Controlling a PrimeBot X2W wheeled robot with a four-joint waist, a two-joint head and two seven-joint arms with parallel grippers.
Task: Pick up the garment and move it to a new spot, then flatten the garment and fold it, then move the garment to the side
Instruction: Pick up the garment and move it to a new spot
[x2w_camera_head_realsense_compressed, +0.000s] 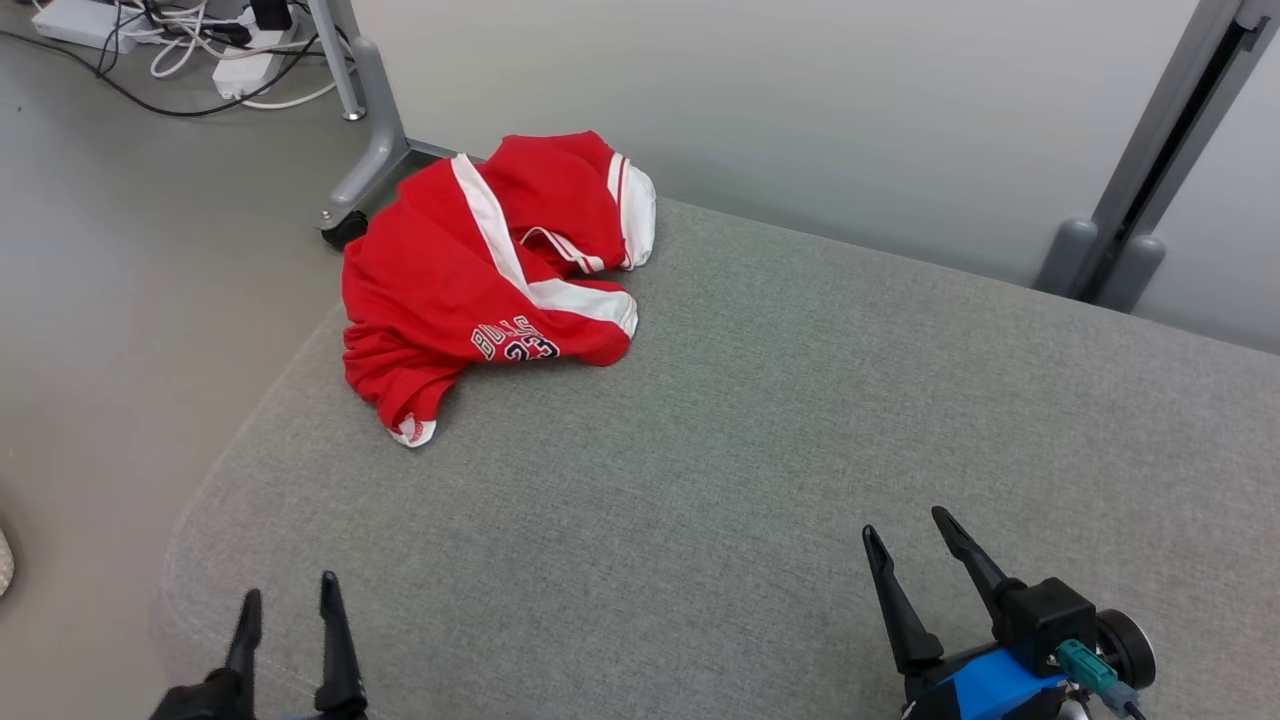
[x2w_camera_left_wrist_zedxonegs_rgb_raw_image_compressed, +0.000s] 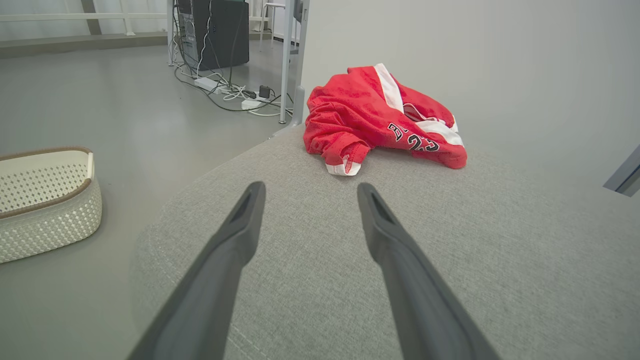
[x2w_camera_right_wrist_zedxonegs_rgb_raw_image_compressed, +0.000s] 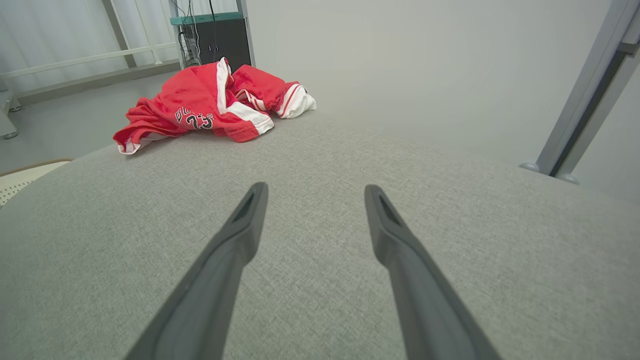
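You have one garment (x2w_camera_head_realsense_compressed: 480, 280) to account for: a red jersey with white bands and dark lettering over a number. It lies crumpled in a heap at the far left corner of the grey padded surface (x2w_camera_head_realsense_compressed: 700, 450), close to that surface's left edge. One white-trimmed hem points toward the near side. Nothing touches it.

You have two grippers, each with two dark fingers. The left gripper (x2w_camera_head_realsense_compressed: 289, 587) sits at the near left edge of the surface, its jaws spread apart with nothing between them. The left wrist view confirms this: only bare grey fabric shows between the fingers (x2w_camera_left_wrist_zedxonegs_rgb_raw_image_compressed: 240, 235), and the garment (x2w_camera_left_wrist_zedxonegs_rgb_raw_image_compressed: 360, 115) lies well ahead of them. The right gripper (x2w_camera_head_realsense_compressed: 903, 520) sits at the near right, its jaws likewise spread and holding nothing. In the right wrist view the garment (x2w_camera_right_wrist_zedxonegs_rgb_raw_image_compressed: 200, 100) lies well ahead and to the left of its fingers (x2w_camera_right_wrist_zedxonegs_rgb_raw_image_compressed: 395, 240).

Other items, counted:
- One white perforated basket (x2w_camera_left_wrist_zedxonegs_rgb_raw_image_compressed: 45, 200) with a brown rim stands on the floor, left of the surface.
- Two white power strips (x2w_camera_head_realsense_compressed: 90, 20) lie on the floor with tangled cables, beyond the garment.
- One grey frame leg (x2w_camera_head_realsense_compressed: 370, 150) on a caster stands just behind the garment.
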